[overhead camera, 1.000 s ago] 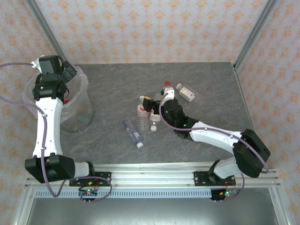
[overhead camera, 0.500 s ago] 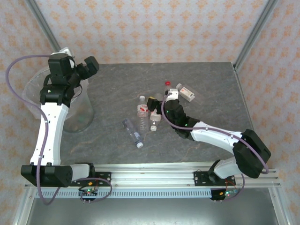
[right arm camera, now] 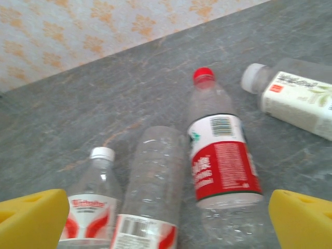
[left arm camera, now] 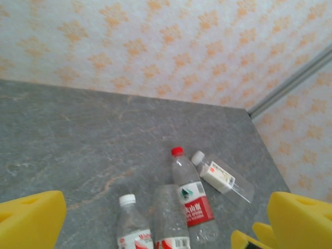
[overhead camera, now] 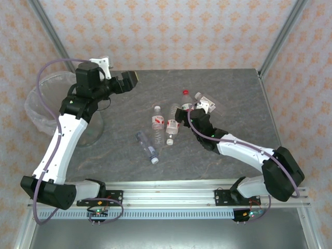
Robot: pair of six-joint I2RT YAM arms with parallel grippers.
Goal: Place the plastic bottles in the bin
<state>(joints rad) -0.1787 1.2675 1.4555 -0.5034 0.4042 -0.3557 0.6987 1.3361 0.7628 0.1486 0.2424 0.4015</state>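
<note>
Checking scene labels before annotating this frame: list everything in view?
red-capped bottle: 1, clear, red label, lying mid-table
white-labelled bottle: 1, clear, white cap, right of the red-capped one
white-capped bottle: 1, clear, red-and-white label, left of the group
middle bottle: 1, clear, between the white-capped and red-capped ones
nearest bottle: 1, clear, lying closest to the arms
bin: 1, translucent, bag-lined, table's left edge, partly behind the left arm
table: 1, grey stone-look
left pincer: 1, yellow tips, open and empty, right of the bin
right pincer: 1, yellow tips, open and empty, over the bottle group
</note>
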